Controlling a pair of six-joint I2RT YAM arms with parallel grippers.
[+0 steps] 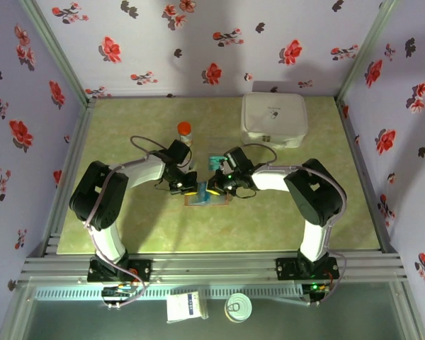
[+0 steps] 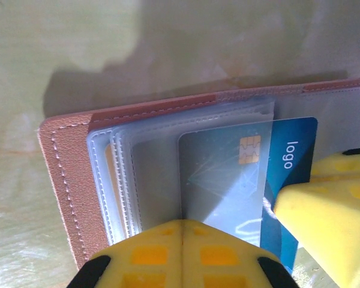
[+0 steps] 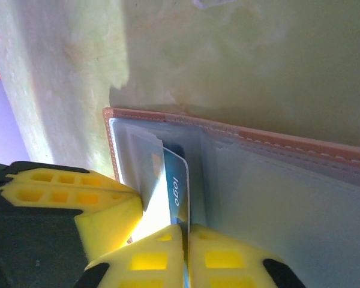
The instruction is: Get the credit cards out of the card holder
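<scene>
The brown card holder lies open on the green table between both arms, its clear sleeves facing up. In the left wrist view a teal-blue credit card with a chip and the word "logo" sticks halfway out of a sleeve of the card holder. My right gripper is closing on the edge of this credit card, which passes between its fingertips. My left gripper is shut, its tips pressing down on the clear sleeves. In the top view the left gripper and right gripper almost touch.
Another teal card lies on the table just behind the grippers. An orange-capped bottle stands behind the left gripper. A white rounded case sits at the back right. Flowered walls enclose the table on three sides.
</scene>
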